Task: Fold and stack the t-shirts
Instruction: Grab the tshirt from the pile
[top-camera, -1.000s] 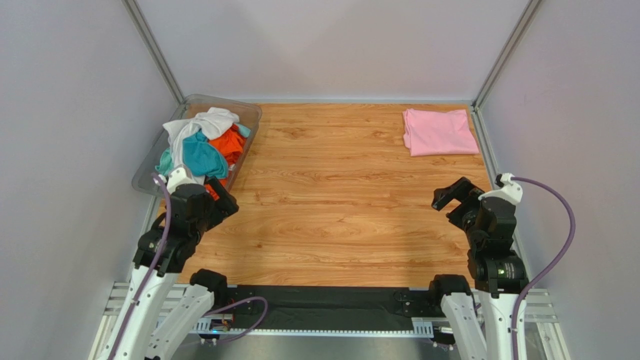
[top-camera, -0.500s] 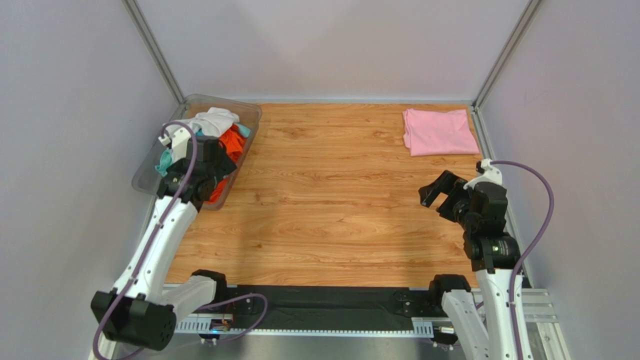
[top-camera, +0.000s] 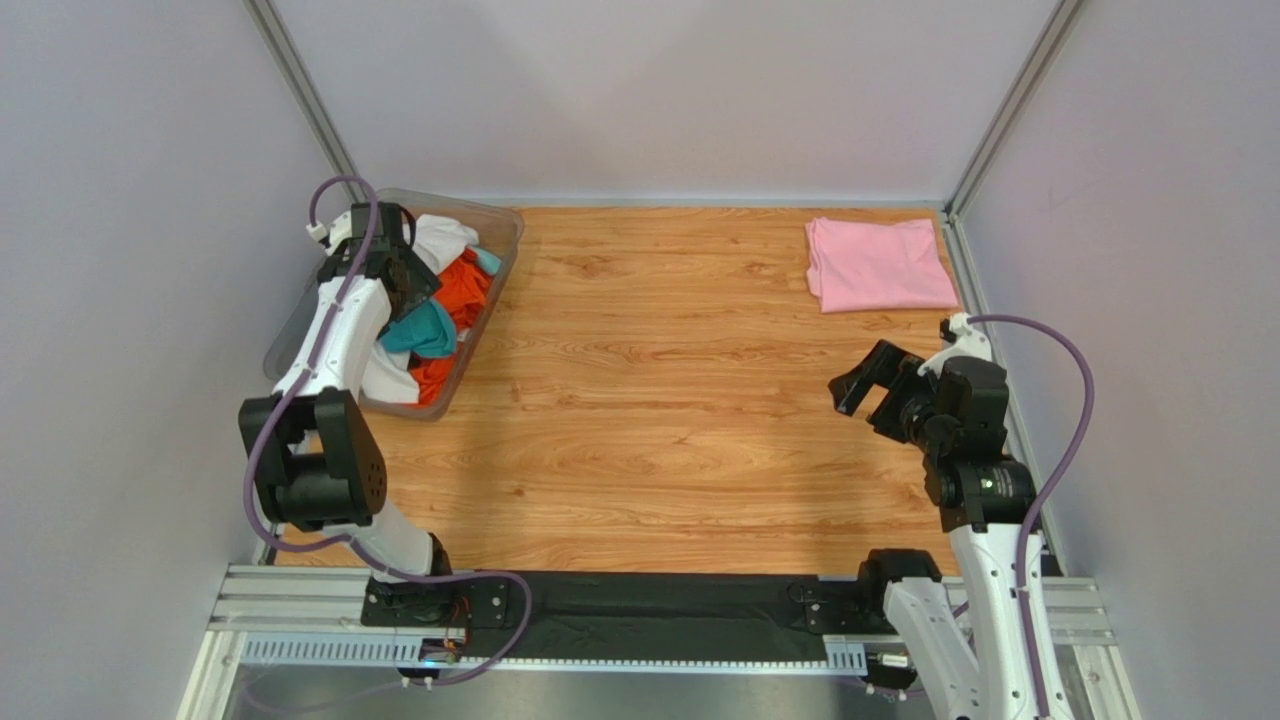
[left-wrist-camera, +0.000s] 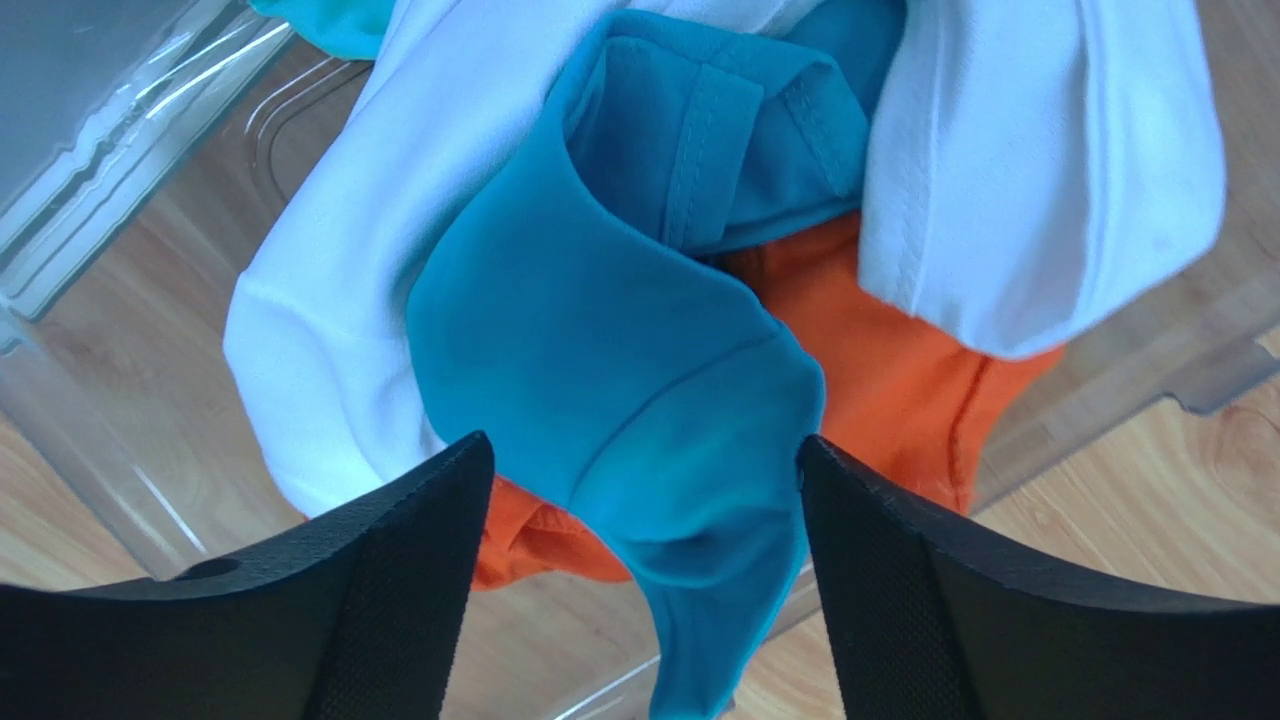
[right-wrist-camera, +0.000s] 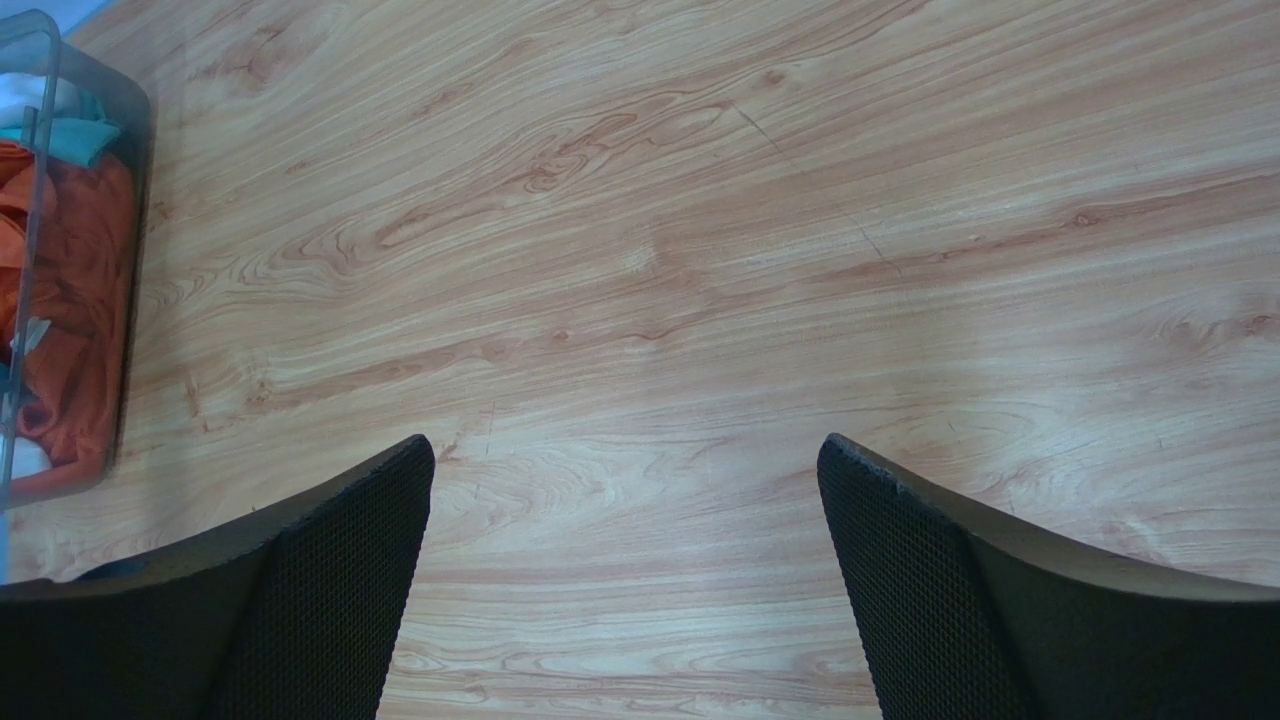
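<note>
**Over the bin, the left gripper (left-wrist-camera: 639, 465) straddles the teal t-shirt (left-wrist-camera: 631, 345)**

The work surface is a table (top-camera: 676, 390) with a light wood-grain top. It is closed in by plain pale grey walls (top-camera: 661, 90) on three sides. Slim metal posts (top-camera: 308, 105) run up the two far corners. A slotted metal rail (top-camera: 301, 615) crosses the near edge, where both arm bases are bolted. A purple cable (top-camera: 1074, 405) loops along each arm.

A clear plastic bin (top-camera: 504, 233) sits in the far left corner of the table and holds a loose heap of shirts. In the left wrist view the teal t-shirt lies on top, bunched into a thick fold. A white t-shirt (left-wrist-camera: 1052, 165) wraps around it on both sides, and an orange t-shirt (left-wrist-camera: 902, 375) lies beneath. The left arm reaches over the bin. Its jaws are spread wide, one finger on each side of the teal fold, and the cloth fills the gap between them. It cannot be told whether the pads press the cloth, and no firm hold shows.

A pink t-shirt (top-camera: 879, 263) lies folded flat in the far right corner, well apart from the bin.

The right gripper (right-wrist-camera: 624, 450) hangs above the wood on the right side of the table. Its jaws are fully apart and hold nothing. Only wood grain shows between its fingers, with the bin's end at the left edge of the right wrist view.
</note>
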